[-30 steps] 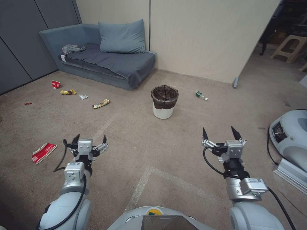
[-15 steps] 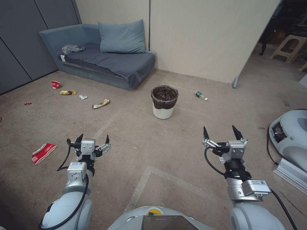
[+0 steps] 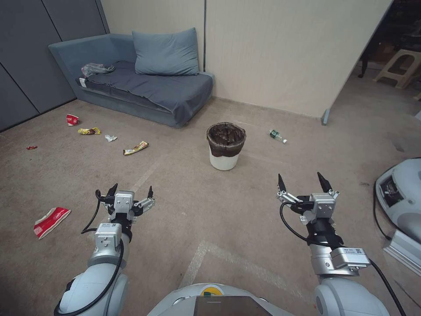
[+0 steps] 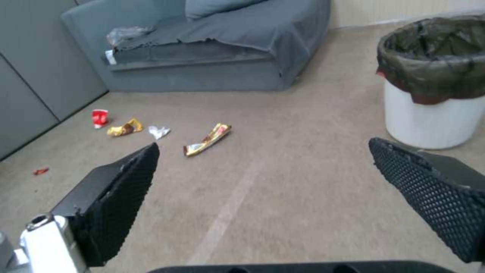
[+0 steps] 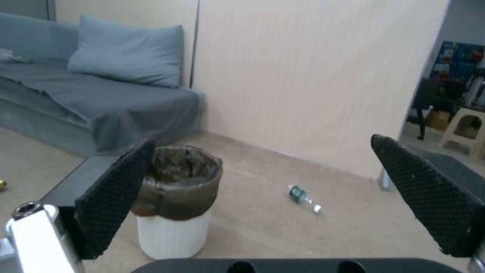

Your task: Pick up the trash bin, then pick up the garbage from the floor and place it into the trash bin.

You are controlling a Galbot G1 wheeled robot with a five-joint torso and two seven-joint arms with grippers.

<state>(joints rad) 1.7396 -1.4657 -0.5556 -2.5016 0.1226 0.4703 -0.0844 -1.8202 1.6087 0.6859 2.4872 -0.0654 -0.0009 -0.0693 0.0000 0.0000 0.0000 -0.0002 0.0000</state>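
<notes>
**Stock on approach: bin pickup pending**

- My left end effector (image 3: 130, 195), 11 o'clock, near: released, nothing in it, above bare carpet (image 3: 197, 206).
- My right end effector (image 3: 302, 182), 1 o'clock, near: released, jaws wide, aimed past the bin's right side.
- Flattened red-and-white cup (image 3: 50, 220), 9 o'clock: print unreadable.
- Trash bin (image 3: 225, 145), 12 o'clock, mid-floor, upright, dark liner over the rim, well apart from both tips. Judgement: close in squarely, grip the rim wall without tilting it or dragging the liner.
- Green-labelled bottle (image 3: 277, 136), 1 o'clock, beyond the bin: label illegible.
- Wrappers (image 3: 135, 148), tissue, small cup (image 3: 72, 120), 10 o'clock, before the sofa (image 3: 144, 87): no legible writing.
</notes>
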